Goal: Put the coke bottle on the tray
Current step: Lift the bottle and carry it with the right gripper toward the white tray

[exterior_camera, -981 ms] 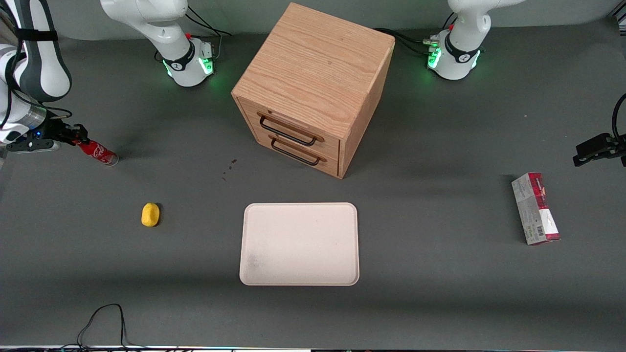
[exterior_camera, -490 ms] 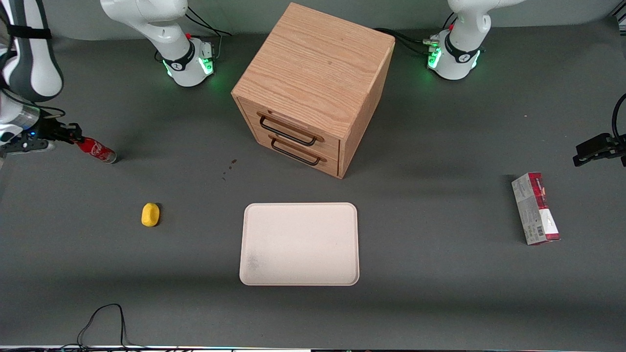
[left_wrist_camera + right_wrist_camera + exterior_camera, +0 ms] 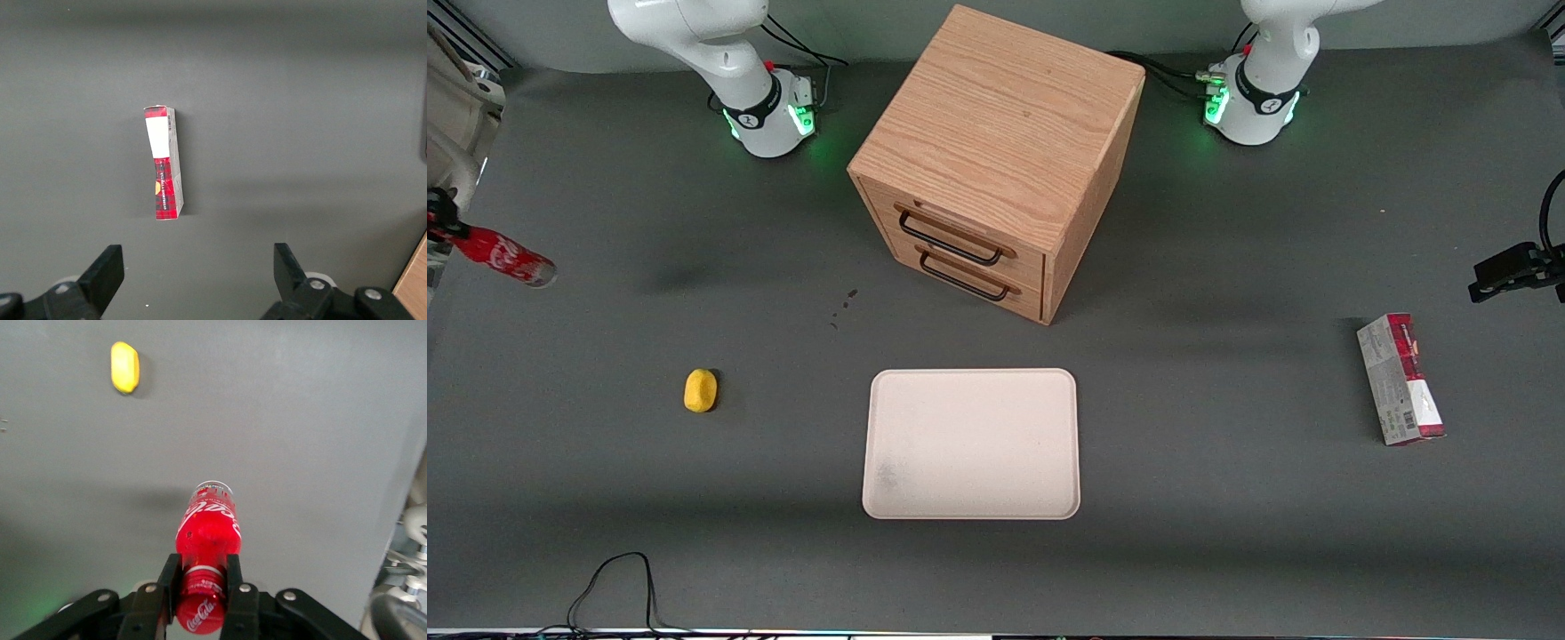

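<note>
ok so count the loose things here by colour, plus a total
red: 2, the coke bottle held in the shut gripper above the working arm's end of the table, and the red-and-grey carton
yellow: 1, the yellow lump
cream-white: 1, the tray
wood: 1, the drawer cabinet
total: 5

A dark grey table (image 3: 1227,551) fills the frame. At upper centre stands a wooden two-drawer cabinet (image 3: 996,160), evenly lit.
</note>
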